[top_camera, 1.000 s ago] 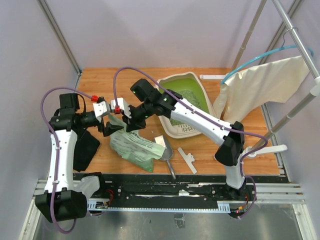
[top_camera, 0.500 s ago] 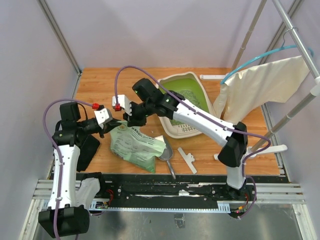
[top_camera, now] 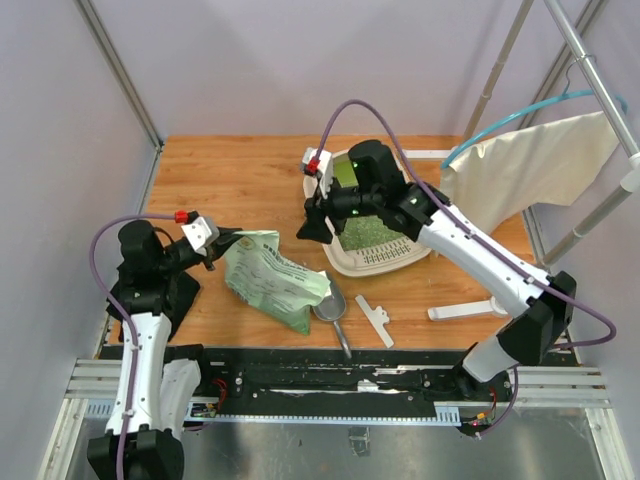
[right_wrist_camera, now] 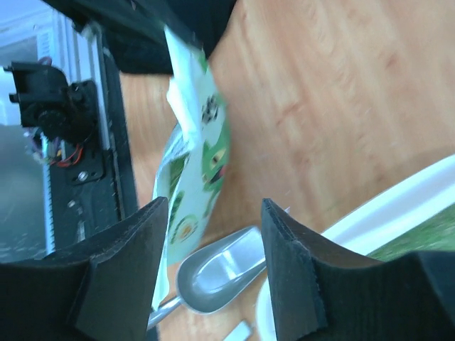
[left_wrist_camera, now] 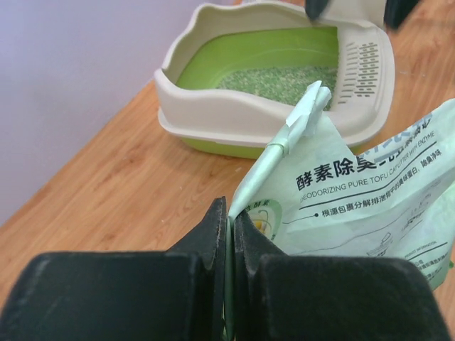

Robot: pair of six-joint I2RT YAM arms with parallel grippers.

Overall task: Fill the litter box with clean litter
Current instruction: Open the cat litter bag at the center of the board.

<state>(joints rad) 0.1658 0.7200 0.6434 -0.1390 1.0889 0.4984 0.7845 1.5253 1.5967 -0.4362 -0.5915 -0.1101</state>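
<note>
Top external view puts the main risk at the left gripper. Its jaws are pressed together on only a thin edge of the bag, a hold the left wrist view confirms. If the arm lifts from there, the full weight hangs on that strip of film. It could slide out or tear, and granules would land on the table instead of in the litter box.

The box sits apart from the bag, at the back right, so the bag has to cross bare wood to reach it. The scoop lies against the bag's lower corner and could be dragged along. The right gripper hovers beside the box's left rim with its jaws apart and nothing between them. A careless move could nudge the box askew.

Clean litter covers only a patch of the green floor, so I judge the filling far from done.

By count:
- one litter box
- one bag
- one scoop
- two arms
- one dark cloth by the left arm
- one cream cloth hanging at the right
- two flat white plastic pieces at the front
- possibly a third strip behind the box, too thin to tell
</note>
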